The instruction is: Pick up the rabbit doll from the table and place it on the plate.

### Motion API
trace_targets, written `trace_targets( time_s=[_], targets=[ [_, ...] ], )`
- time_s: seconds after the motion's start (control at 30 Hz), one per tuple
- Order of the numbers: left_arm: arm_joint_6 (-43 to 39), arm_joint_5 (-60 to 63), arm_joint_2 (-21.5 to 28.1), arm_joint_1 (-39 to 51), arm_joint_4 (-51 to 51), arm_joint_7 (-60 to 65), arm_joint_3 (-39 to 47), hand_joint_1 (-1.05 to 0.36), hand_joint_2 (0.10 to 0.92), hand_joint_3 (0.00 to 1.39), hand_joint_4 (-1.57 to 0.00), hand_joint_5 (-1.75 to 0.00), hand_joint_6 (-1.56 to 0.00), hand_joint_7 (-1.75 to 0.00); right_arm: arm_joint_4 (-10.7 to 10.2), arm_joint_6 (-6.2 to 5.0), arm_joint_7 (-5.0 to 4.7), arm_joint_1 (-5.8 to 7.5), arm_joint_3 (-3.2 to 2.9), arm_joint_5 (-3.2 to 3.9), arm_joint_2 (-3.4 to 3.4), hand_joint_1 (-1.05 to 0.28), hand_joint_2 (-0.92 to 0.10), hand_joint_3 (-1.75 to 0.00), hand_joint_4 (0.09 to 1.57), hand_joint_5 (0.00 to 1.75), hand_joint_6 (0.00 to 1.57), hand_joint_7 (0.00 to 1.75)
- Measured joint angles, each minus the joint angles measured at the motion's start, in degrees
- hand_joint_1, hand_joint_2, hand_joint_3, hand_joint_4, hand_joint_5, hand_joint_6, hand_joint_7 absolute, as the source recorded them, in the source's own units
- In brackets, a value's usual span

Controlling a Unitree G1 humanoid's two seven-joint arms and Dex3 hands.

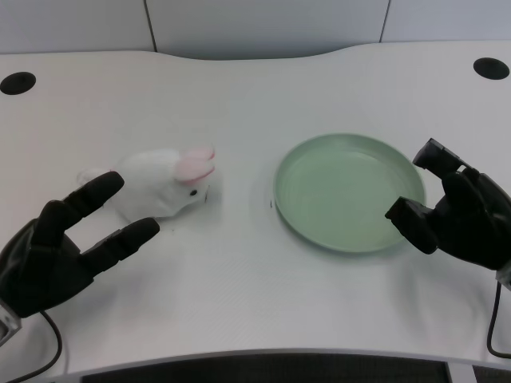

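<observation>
A white rabbit doll [164, 183] with pink ears lies on its side on the white table, left of centre. A pale green plate [349, 191] sits to its right, with nothing on it. My left hand [60, 247] is at the lower left, open, its fingers stretched toward the doll; the upper fingertip reaches the doll's back end, and whether it touches I cannot tell. Nothing is held in it.
My right hand [459, 211] hovers over the plate's right rim. Two round cable holes sit at the far corners of the table [17, 82] [490, 68]. The table's front edge runs along the bottom of the view.
</observation>
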Motion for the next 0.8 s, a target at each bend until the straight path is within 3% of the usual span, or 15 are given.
trace_targets(
  time_s=[0.8],
  targets=[
    [0.0, -0.2, 0.0, 0.0, 0.0, 0.0, 0.1, -0.67, 0.921, 0.10, -0.89, -0.03, -0.83, 0.00, 0.0, -0.15, 0.01, 0.00, -0.10, -0.02, 0.00, -0.59, -0.91, -0.03, 1.06, 1.75, 0.78, 1.75]
  ],
)
